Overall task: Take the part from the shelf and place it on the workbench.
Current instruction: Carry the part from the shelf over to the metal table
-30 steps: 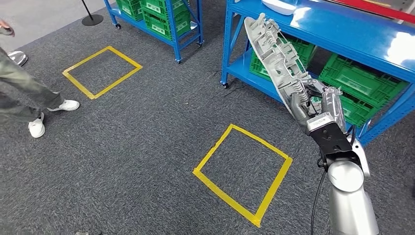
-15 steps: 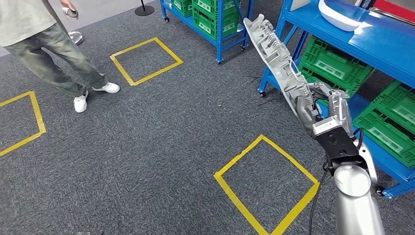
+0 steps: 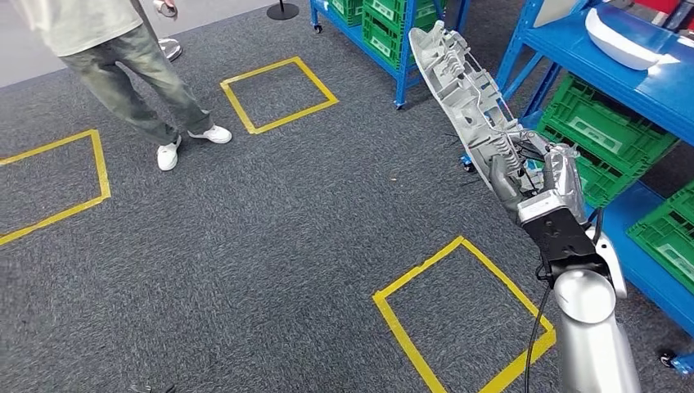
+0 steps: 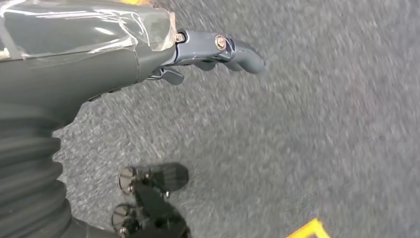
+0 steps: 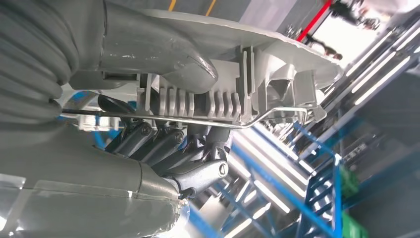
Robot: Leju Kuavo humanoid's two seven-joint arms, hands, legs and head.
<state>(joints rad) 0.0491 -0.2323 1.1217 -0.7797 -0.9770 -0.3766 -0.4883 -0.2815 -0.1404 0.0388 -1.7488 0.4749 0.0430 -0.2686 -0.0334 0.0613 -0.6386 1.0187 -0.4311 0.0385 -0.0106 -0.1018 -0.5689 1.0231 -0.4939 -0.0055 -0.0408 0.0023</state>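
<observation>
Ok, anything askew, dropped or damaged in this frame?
Nothing stands out. The right hand grips the long grey part at its lower end, so it juts up tilted over the carpet. The left hand holds nothing. The green crates sit squarely in the blue shelf.

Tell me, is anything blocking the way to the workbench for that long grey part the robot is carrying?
No workbench is visible, so the path can't be judged. The right hand holds the part above the carpet; a person stands far to its left.

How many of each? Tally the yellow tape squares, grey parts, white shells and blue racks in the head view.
Yellow tape squares on the carpet: 3
Grey ribbed plastic part in the right hand: 1
White curved shell: 1
Blue metal racks: 2
Total: 7
</observation>
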